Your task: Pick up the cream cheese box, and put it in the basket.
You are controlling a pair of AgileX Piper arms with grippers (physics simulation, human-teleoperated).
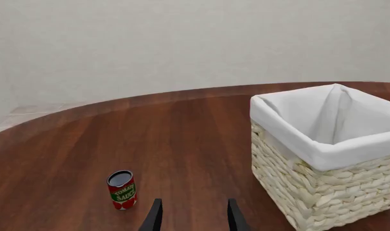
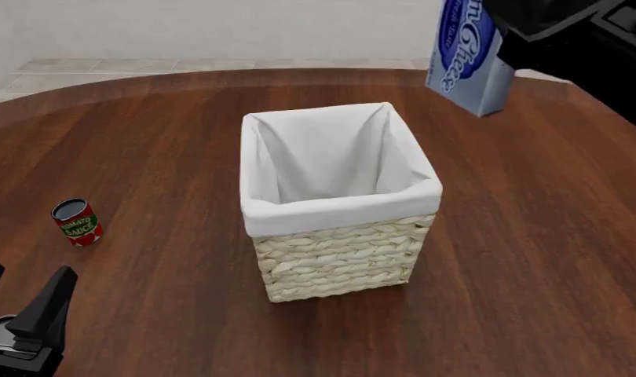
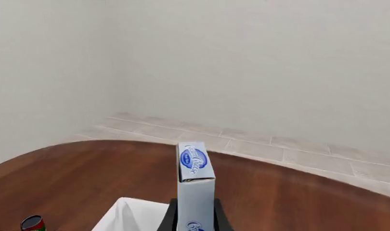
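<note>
Wood table [image 2: 171, 157] | R claw [image 3: 195, 219] grips cream cheese box [image 3: 196, 187] aloft, beyond basket [image 2: 339, 259] | L claw [image 1: 193, 216] wide

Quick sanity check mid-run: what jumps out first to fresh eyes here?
The basket dominates the table's middle, its white liner empty. Beyond it to the right, the right gripper holds the cream cheese box lifted above the table. The small tomato sauce can stands far left.
</note>
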